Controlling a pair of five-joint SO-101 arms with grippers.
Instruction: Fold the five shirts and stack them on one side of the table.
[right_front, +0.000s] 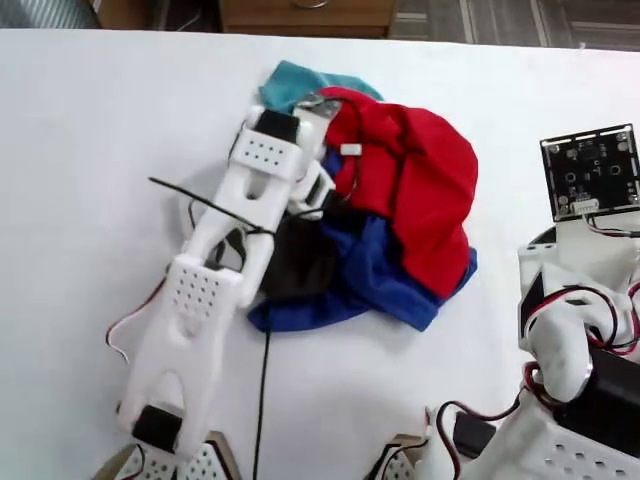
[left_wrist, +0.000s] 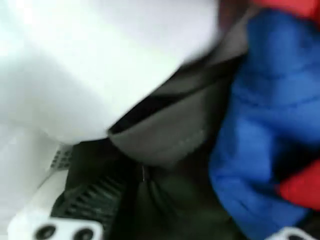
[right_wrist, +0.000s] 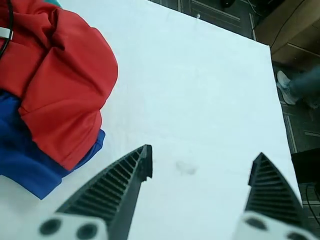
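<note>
Left tool (right_front: 316, 190) in crumpled heap of red, blue, black and teal shirts (right_front: 425, 190).
Its grip cannot be told; right tool (right_wrist: 200, 165) spread apart over the white bench (right_wrist: 200, 85).

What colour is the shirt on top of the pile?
The top shirt is red, clearest in the high view.

shirts all unfolded, crumpled into one heap around the middle of the table (right_front: 90, 130), closer to its far edge. red shirt (right_front: 425, 190) lies on top, bunched, and covers the heap's right part in the high view. blue shirt (right_front: 375, 275) sits under it, spilling out along the near edge. black shirt (right_front: 300, 262) is wadded at the left, touching the blue. teal shirt (right_front: 290, 82) pokes out at the far side, mostly buried under red. four colours can be told apart; none folded.
</note>
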